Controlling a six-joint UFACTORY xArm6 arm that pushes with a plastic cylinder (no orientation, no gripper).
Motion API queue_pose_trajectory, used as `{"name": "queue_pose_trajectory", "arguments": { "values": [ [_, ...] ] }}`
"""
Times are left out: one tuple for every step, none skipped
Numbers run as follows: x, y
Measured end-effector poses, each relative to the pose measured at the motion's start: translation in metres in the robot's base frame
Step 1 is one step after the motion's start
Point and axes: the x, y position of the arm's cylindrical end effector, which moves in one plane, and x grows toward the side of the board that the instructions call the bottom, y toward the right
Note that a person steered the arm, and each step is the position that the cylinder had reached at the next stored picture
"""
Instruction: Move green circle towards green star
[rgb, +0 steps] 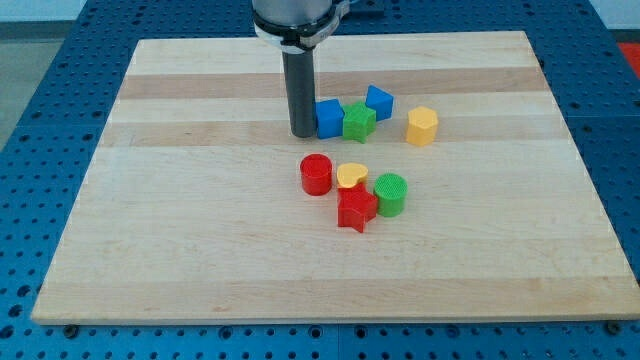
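1. Counter (200, 250) is a pale wood board on a blue base w/ holes.
2. My tip (302, 134) is down on the counter, near the view's top middle. No jaws on this arm, just a dark rod.
3. Red circle (316, 174) sits below my tip, apart from it.
4. Blue cube (329, 118) is right beside my tip, on its right, touching or almost.
5. Yellow heart (351, 176) and red star (356, 209) are close together, heart above star.
6. Green star (359, 121) touches the blue cube's right side.
7. Another blue block (379, 101) is just up & right of the green star.
8. Green circle (390, 194) is beside the red star, on its right, well below the green star.
9. Yellow block (422, 126) sits alone, furthest right.
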Motion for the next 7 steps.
{"name": "queue_pose_trajectory", "arguments": {
  "values": [
    [0.021, 0.007],
    [0.034, 0.053],
    [0.042, 0.099],
    [0.072, 0.174],
    [0.123, 0.201],
    [0.157, 0.187],
    [0.15, 0.154]
  ]
}}
